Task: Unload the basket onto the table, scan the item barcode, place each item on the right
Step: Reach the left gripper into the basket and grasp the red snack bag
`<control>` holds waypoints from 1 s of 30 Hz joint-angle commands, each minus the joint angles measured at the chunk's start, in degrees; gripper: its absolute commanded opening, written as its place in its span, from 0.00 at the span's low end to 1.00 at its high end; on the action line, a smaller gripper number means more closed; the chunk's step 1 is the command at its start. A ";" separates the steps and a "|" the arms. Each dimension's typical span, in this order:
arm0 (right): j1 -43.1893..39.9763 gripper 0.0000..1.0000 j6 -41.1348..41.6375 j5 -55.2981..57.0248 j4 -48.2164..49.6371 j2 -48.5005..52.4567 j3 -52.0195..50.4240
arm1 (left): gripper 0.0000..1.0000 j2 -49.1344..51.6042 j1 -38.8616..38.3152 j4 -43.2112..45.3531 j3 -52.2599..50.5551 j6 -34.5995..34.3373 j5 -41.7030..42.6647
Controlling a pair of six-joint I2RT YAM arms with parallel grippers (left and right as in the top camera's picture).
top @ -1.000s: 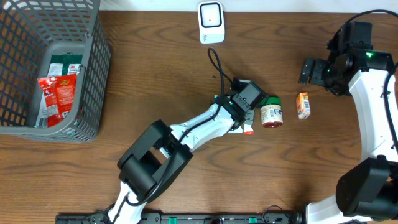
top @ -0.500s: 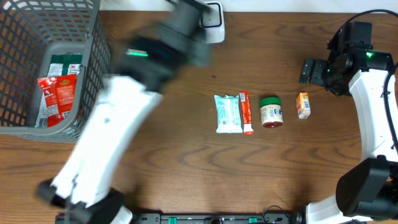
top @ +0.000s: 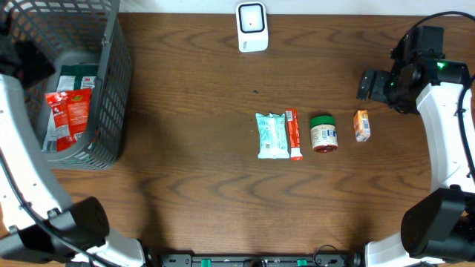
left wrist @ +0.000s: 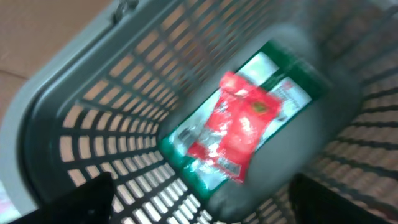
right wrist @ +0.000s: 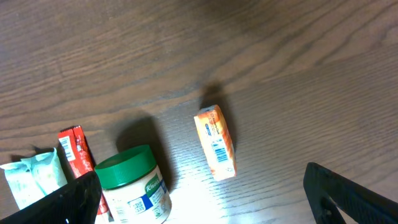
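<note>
Left gripper (left wrist: 211, 208) hangs spread and empty over the basket (top: 115, 81), where red packets (top: 68, 111) lie on a green one (top: 78, 73), seemingly scanned and binned. Four items wait in a row mid-table, well below the scanner (top: 251, 26): teal pouch (top: 272, 136), red stick (top: 293, 133), green-lidded jar (top: 323, 133) and orange box (top: 361, 125), barcode visible. Right gripper (top: 367, 84), wide open, hovers near the box, holding nothing.

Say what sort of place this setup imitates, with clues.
Probably a mock shop checkout: a white barcode scanner, a green-lidded jar and small orange carton in a row, a grey basket holding red packets.
</note>
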 commanded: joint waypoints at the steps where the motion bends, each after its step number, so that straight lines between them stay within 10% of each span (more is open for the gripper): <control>1: -0.26 0.99 -0.39 -0.07 -0.09 -0.90 1.03 | 1.00 3.26 4.83 -0.31 -3.48 3.28 7.30; 7: -0.26 0.99 -0.39 -0.07 -0.09 -0.90 1.03 | 0.98 10.03 9.51 -0.26 -6.32 11.45 20.37; 30: -0.26 0.99 -0.39 -0.07 -0.09 -0.90 1.03 | 0.99 28.26 11.08 5.57 -10.40 13.75 22.67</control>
